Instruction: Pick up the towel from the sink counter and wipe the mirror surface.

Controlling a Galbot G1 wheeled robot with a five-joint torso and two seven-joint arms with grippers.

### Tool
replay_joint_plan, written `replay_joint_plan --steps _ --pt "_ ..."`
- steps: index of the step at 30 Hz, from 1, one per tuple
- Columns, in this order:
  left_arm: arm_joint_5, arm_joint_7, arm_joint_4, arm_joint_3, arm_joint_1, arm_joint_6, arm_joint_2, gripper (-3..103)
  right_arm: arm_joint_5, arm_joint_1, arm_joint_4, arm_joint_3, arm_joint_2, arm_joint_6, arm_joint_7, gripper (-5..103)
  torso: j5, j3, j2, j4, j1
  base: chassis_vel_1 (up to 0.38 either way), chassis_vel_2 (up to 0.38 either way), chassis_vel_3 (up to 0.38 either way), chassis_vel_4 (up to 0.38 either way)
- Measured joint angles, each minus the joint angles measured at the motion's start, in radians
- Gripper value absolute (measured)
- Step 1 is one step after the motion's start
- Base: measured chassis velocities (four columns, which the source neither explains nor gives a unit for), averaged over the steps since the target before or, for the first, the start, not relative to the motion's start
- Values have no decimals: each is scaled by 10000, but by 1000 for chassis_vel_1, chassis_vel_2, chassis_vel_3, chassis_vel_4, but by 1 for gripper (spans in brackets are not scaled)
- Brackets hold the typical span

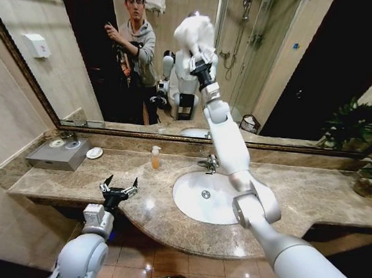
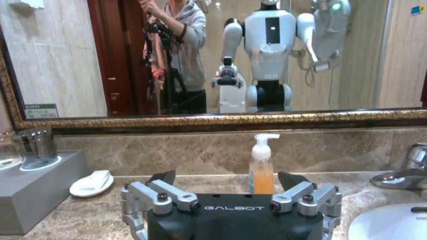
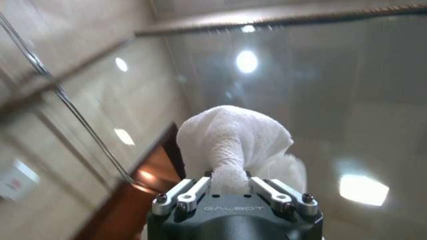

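**Towel held up at the mirror glass**

The towel [image 1: 194, 31] is bunched into a white wad, raised high in front of the mirror [image 1: 295, 64], at or right against the glass near its upper middle. It is pinched at its lower end by the right gripper [image 1: 199, 55], whose fingers are clenched tight around the cloth; in the right wrist view the towel [image 3: 233, 142] billows out above the gripper [image 3: 230, 185] with the glass and reflected ceiling lights behind it. The right arm stretches from the lower right up over the basin [image 1: 210, 196] to reach that spot.

Below, the sink counter [image 1: 148, 207] runs under the mirror's frame. The chrome tap [image 1: 210, 163] stands behind the basin, and a soap pump bottle [image 1: 155, 157] with orange liquid stands to its left. Farther left lie a small white soap dish [image 1: 95, 152] and a grey tray [image 1: 59, 155].

The left gripper [image 1: 119, 188] hovers at the counter's front edge, left of the basin, its fingers spread apart and holding nothing; the left wrist view shows it [image 2: 230, 187] facing the pump bottle [image 2: 263, 167].
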State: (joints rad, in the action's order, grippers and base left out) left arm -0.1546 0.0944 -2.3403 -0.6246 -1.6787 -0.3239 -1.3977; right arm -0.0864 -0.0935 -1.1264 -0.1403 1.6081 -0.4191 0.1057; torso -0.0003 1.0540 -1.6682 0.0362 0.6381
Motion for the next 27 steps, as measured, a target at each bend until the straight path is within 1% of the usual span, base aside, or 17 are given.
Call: replay_joint_plan --steps 3,6,9,11,12,14,17,18,20,23,26,27 --pt "0 0 0 0 0 0 1 100 106 -419 -822 109 3 109 79 13 0 -3 -1 2 -8 0 0 0 0" --pt "0 0 0 0 -1 0 1 100 70 -497 -913 -139 1 123 -151 13 0 -3 -2 -2 -9 0 0 0 0" --pt "0 0 0 0 0 0 1 100 149 -496 -843 -694 -3 394 -679 13 4 -3 -1 -8 -7 0 0 0 0" --pt "0 0 0 0 0 0 1 100 213 -457 -735 -867 -64 485 -803 13 4 -3 -1 -3 -7 0 0 0 0" --pt "0 0 0 0 0 0 1 100 314 -403 -605 -1061 -204 540 -901 13 3 -3 -1 1 -6 0 0 0 0" --pt "0 0 0 0 0 1 1 100 387 -372 -495 -1244 -317 551 -954 13 3 -3 -1 -2 -7 0 0 0 0" --pt "0 0 0 0 0 0 1 100 669 -355 -256 -2161 -690 592 -991 13 3 -4 -1 -3 -7 0 0 0 0" --pt "0 0 0 0 0 0 1 100 669 -355 -256 -2161 -690 592 -991 13 3 -4 -1 -3 -7 0 0 0 0" --pt "0 0 0 0 -1 0 1 100 935 -410 -216 -2931 -1011 624 -1038 13 4 -6 -4 -3 -11 0 0 0 0" --pt "0 0 0 0 -1 0 0 100 1115 -449 -220 -3244 -1195 667 -1069 13 3 -6 -4 -2 -11 0 0 0 0" --pt "0 0 0 0 0 0 1 100 1820 -553 -78 -3647 -1872 696 -1311 13 5 -6 -4 -10 -10 0 0 0 0" --pt "0 0 0 0 0 0 1 100 1820 -553 -78 -3647 -1872 696 -1311 13 5 -6 -4 -10 -10 0 0 0 0"
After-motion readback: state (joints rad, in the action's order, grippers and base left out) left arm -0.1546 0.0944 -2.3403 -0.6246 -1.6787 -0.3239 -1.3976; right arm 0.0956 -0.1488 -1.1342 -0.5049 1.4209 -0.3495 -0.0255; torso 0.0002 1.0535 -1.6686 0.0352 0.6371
